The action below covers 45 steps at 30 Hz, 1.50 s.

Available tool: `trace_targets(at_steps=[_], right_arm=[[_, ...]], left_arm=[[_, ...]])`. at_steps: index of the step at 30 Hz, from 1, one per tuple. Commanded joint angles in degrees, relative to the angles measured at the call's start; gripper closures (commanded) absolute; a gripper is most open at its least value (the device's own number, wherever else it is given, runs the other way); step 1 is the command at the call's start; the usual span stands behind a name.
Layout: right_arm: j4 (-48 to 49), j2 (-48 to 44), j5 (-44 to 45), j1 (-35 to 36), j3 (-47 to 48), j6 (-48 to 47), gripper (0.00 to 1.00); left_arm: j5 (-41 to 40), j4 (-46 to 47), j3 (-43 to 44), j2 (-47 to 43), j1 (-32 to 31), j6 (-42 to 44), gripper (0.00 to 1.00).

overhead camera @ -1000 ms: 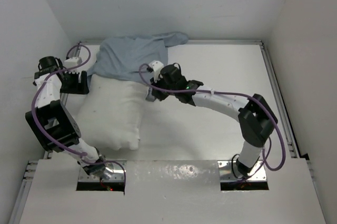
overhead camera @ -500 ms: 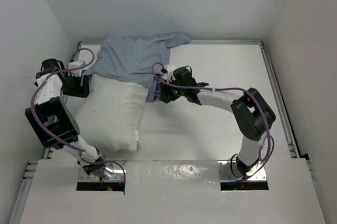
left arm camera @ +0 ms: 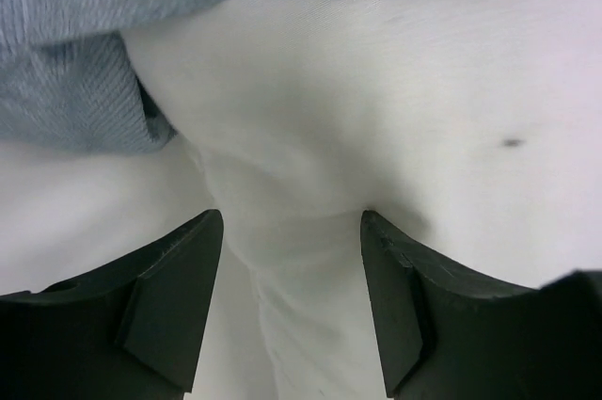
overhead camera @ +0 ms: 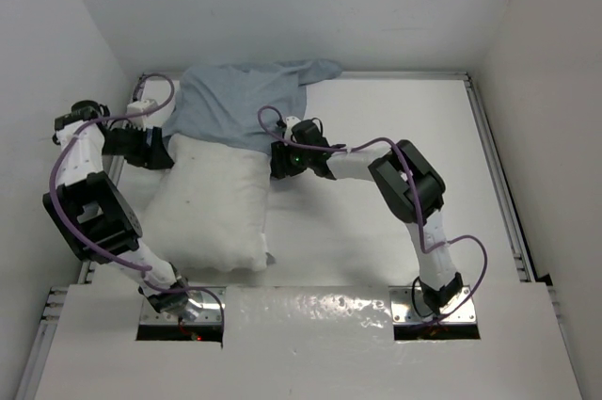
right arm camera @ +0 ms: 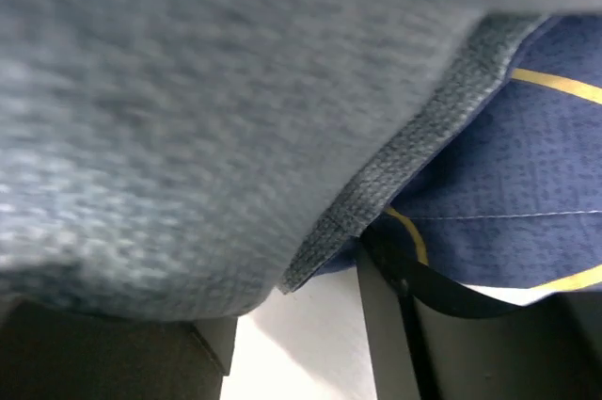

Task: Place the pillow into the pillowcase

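Your white pillow (overhead camera: 212,207) lies lengthwise on the table (overhead camera: 395,108). Everything below is placed against that pillow.

The blue pillowcase (overhead camera: 240,104) is bunched beyond the pillow's far end, pale grey-blue side up. Its near edge drapes over that end, so the far strip of the pillow is covered and the rest lies bare.

Your left gripper (overhead camera: 158,150) sits at the pillow's far left corner, just below the pillowcase edge. From the left wrist camera, its two dark fingers (left arm camera: 174,296) stand well apart. The white pillow's side edge runs below the gap between them. The pillowcase hangs above and to the left of that edge.

Your right gripper (overhead camera: 279,161) is at the pillow's far right corner, against the pillowcase edge. The right wrist camera is blurred by cloth pressed close to the lens. It shows a grey-blue hem crossing over the fingers (right arm camera: 386,325) and a navy patch with yellow lines beside it. The fingers show a gap, but you cannot tell from this view whether they pinch the hem.
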Motion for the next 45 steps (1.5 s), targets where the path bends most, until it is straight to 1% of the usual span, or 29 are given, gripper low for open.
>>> trace_targets(at_steps=[1,2,3,4,5,6,8,11,12,13,15,17,19,20,22,24,26,27,28,30,31,33,34,36,37,41,42,43,45], right_arm=[[1.06,-0.56,5.40,-0.16,-0.31,1.69,0.51],[1.32,-0.91,6.37,-0.07,-0.58,1.95,0.53],[1.50,-1.00,6.99,-0.16,-0.75,1.78,0.58],[1.50,-1.09,7.60,-0.16,-0.84,1.69,0.58],[1.67,-0.91,7.87,-0.07,-0.75,1.52,0.58],[1.94,-0.48,7.78,-0.16,-0.41,1.60,0.57],[1.94,0.58,7.35,-0.16,0.30,2.30,0.57],[2.90,1.63,6.03,-0.16,1.27,3.53,0.59],[3.86,2.25,5.68,-0.16,1.44,3.80,0.60],[4.31,2.34,4.98,-0.16,1.62,4.41,0.66],[5.71,2.78,4.01,-0.16,1.88,4.94,0.74],[6.85,2.96,2.87,-0.07,1.97,5.38,0.84],[7.30,2.43,2.07,-0.16,1.71,5.47,0.93],[7.65,2.08,1.63,-0.07,1.36,5.47,1.00],[9.32,0.16,0.84,-0.16,-0.31,5.03,1.00],[11.07,-1.43,-0.91,-0.16,-2.24,4.68,1.00],[11.78,-3.97,-2.49,-0.07,-3.73,3.80,1.00],[12.04,-4.77,-4.24,-0.07,-4.18,3.54,1.00],[12.31,-5.65,-5.04,0.10,-4.88,3.36,1.00],[12.75,-8.37,-6.88,0.28,-6.81,2.84,1.00],[12.92,-9.34,-7.68,0.45,-7.51,2.05,1.00],[12.84,-12.68,-9.87,0.89,-9.36,0.73,1.00],[12.66,-13.82,-10.67,1.07,-9.89,0.20,1.00],[12.57,-16.99,-11.81,1.25,-11.38,0.02,1.00],[12.66,-17.87,-13.56,1.33,-11.74,0.37,1.00],[13.10,-21.56,-16.29,1.33,-12.71,1.86,1.00],[13.36,-23.04,-17.00,1.16,-12.36,2.56,1.00],[13.89,-23.84,-17.87,1.16,-11.92,3.44,1.00],[16.87,-25.25,-18.06,0.11,-10.78,7.29,1.00]], left_arm=[[4.75,-9.98,7.55,0.33,1.06,8.97,0.41],[2.05,-8.68,8.52,0.42,1.76,7.49,0.41],[0.28,-3.01,9.23,-0.10,3.68,1.90,0.41],[-2.00,0.87,8.97,-0.54,4.75,-1.46,0.39],[-6.98,9.00,8.27,-0.72,5.54,-4.37,0.36],[-9.90,11.87,6.87,-0.63,5.98,-7.09,0.32],[-15.27,16.44,5.46,0.93,5.90,-5.99,0.25],[-14.77,17.43,5.19,3.49,4.76,-3.44,0.20],[-15.29,18.39,4.06,4.63,3.10,-2.21,0.19],[-16.69,21.19,3.26,4.90,1.96,-1.50,0.17],[-17.40,25.67,-0.42,4.64,-0.69,-0.27,0.14],[-15.92,33.20,-4.37,4.11,-1.83,0.09,0.07],[-14.34,37.19,-5.79,4.55,-2.27,0.52,0.03],[-12.68,39.73,-6.58,5.68,-2.36,1.48,0.02],[-10.83,40.29,-6.50,7.70,-3.24,3.68,0.02],[-9.76,38.18,-5.97,10.43,-4.20,7.37,0.03],[-8.71,39.13,-7.19,11.49,-4.47,8.00,0.13],[-8.88,39.93,-7.73,11.76,-4.47,7.56,0.25],[-8.88,39.76,-8.08,11.85,-4.47,7.38,0.52],[-7.83,37.31,-8.26,11.85,-4.47,9.66,0.78],[-7.04,34.43,-8.26,11.59,-4.47,9.93,1.00],[-5.02,29.33,-7.73,9.66,-3.86,14.13,1.00],[-2.66,23.30,-7.03,7.73,-3.51,17.80,1.00],[-0.63,17.38,-6.41,5.62,-2.19,21.34,1.00],[0.77,12.21,-6.15,3.34,-1.40,24.49,1.00],[1.75,2.52,-4.75,-0.98,-0.87,29.34,1.00],[2.36,-0.73,-3.44,-1.25,-0.87,30.66,1.00],[4.37,-7.89,0.40,-1.16,-0.78,33.63,1.00],[7.19,-13.13,4.47,-1.25,-0.69,33.93,1.00]])
